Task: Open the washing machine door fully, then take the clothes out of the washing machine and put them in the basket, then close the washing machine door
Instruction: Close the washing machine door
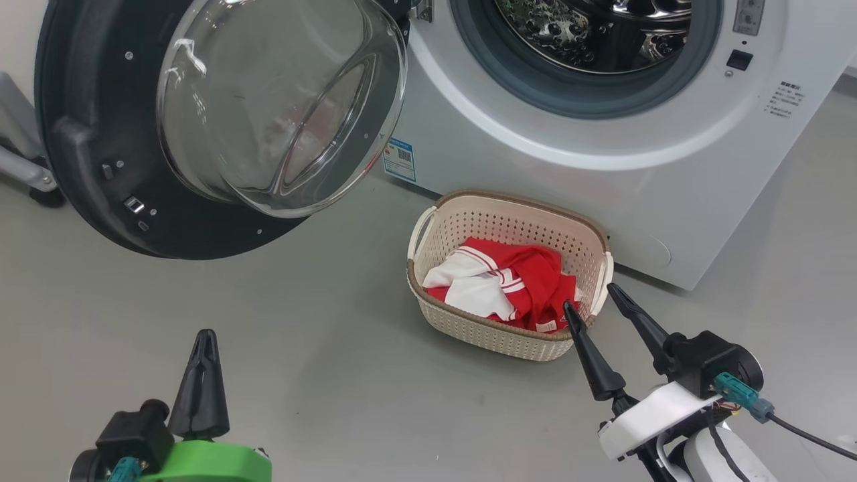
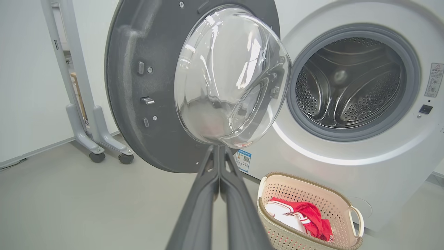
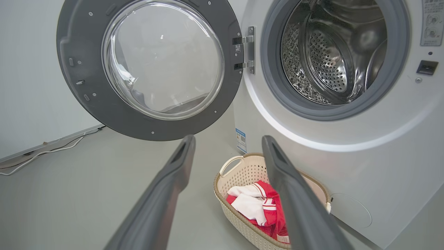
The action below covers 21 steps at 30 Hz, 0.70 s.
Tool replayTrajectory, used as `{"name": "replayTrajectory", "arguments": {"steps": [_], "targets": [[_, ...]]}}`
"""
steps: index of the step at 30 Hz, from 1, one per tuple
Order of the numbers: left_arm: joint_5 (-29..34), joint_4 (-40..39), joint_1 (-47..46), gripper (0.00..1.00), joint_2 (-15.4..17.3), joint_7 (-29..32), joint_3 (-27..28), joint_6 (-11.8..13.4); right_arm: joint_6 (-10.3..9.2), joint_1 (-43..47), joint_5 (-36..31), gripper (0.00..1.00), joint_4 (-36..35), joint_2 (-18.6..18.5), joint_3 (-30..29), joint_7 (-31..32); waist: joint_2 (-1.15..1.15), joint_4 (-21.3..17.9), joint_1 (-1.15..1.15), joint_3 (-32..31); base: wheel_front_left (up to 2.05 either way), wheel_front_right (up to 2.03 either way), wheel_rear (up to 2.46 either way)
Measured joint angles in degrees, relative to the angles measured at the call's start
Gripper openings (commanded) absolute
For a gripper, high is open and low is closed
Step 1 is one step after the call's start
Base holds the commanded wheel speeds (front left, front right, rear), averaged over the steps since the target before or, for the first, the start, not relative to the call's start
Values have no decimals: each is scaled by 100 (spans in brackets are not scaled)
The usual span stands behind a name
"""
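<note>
A: Where are the clothes [image 1: 529, 281]?
B: In the basket [image 1: 495, 221], a red and white heap. The basket stands on the floor [image 1: 301, 348] close against the washer [image 1: 602, 194], below the drum [image 1: 589, 33].
A: The right gripper [image 1: 590, 297]?
B: Open, its 2 fingers spread wide with nothing gripped. In the head view the tips reach the basket's near right corner: 1 tip overlaps the edge of the clothes, the other sits just beside the handle [image 1: 607, 274]. Whether either touches, I cannot tell. From the right wrist, the clothes lie low between the 2 fingers, partly behind the right 1.
A: The left gripper [image 1: 203, 338]?
B: Closed, fingers pressed flat together, holding nothing. It hovers over the floor, well apart from the basket, to its left. From the left wrist, its tips point at the lower edge of the glass bowl [image 2: 229, 76], with the basket low to the right.
A: The door [image 1: 80, 134]?
B: Wide open, swung out to the left of the washer on its hinge [image 3: 248, 50], the bowl facing the robot. The drum stands uncovered, showing perforated steel.
</note>
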Motion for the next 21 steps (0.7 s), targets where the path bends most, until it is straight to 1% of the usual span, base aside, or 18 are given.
{"name": "replayTrajectory", "arguments": {"steps": [5,8,15,21], "targets": [[223,-287,-12,0,13,1,193,0,0,-58,-38,100,-118,-54,37,24,0,-60,0,147,0,0,0],[336,-657,-100,0,147,0,434,0,0,-148,-63,100,-203,-137,40,78,0,-114,0,293,0,0,0],[523,-1618,-840,0,711,-26,1191,0,0,-256,-103,100,-347,-277,42,171,0,-270,0,677,0,0,0],[419,-1818,-1541,0,1425,-32,2008,-1,0,-382,-105,100,-422,-437,10,204,0,-413,0,992,0,0,0]]}}
